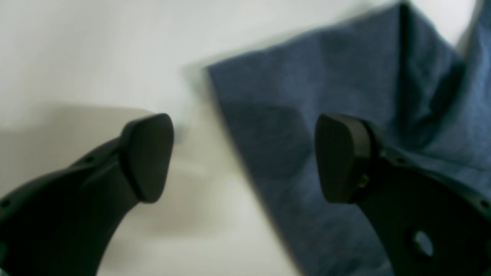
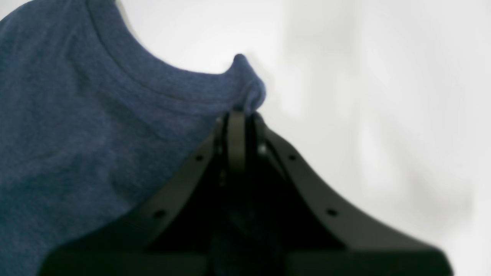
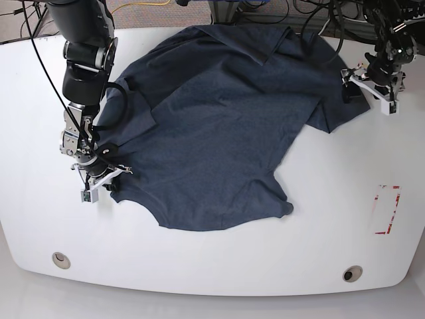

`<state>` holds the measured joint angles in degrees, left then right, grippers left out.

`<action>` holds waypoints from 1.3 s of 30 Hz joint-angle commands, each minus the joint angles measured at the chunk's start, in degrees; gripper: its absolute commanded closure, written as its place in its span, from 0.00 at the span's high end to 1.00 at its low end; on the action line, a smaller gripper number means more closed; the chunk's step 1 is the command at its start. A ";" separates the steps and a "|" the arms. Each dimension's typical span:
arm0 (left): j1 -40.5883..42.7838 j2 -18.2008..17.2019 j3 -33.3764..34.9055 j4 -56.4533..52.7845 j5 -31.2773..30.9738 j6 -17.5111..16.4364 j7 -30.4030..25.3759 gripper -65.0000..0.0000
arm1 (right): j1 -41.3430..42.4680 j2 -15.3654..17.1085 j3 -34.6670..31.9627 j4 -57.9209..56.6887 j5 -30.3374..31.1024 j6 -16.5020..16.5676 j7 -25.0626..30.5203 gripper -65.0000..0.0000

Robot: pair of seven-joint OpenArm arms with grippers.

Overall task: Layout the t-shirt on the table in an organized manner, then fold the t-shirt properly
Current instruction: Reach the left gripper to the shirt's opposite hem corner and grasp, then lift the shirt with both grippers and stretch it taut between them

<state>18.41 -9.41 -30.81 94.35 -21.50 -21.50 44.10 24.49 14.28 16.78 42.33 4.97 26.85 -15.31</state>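
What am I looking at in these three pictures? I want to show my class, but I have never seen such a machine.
It is a robot with two arms, seen from above in the base view. A dark blue t-shirt lies spread and rumpled on a white table. The other two pictures come from cameras on the wrists. The right gripper has its jaws shut on the t-shirt near the collar. The left gripper has its jaws wide open by another edge of the cloth, holding nothing.
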 commanded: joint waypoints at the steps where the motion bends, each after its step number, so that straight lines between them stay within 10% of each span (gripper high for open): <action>1: -0.79 -0.48 0.43 0.38 1.41 -0.09 -1.24 0.84 | 0.70 0.44 -0.12 0.36 -0.62 0.01 -1.61 0.00; 9: -1.49 -0.57 3.69 -2.26 2.29 -0.17 -1.24 0.78 | 0.70 0.44 -0.03 0.36 -0.62 0.01 -1.61 0.00; 19: -1.49 -0.48 3.77 -2.61 2.46 -0.09 -1.24 0.01 | 0.70 0.35 -0.03 0.36 -0.62 0.01 -1.61 0.00; 39: -10.63 -3.65 3.60 0.47 2.46 0.09 2.98 0.00 | 0.70 0.71 0.24 6.42 -0.53 0.01 -1.70 0.00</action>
<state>10.24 -12.08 -26.87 93.36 -18.61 -21.61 46.89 23.59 14.13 16.84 46.57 4.27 26.85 -18.28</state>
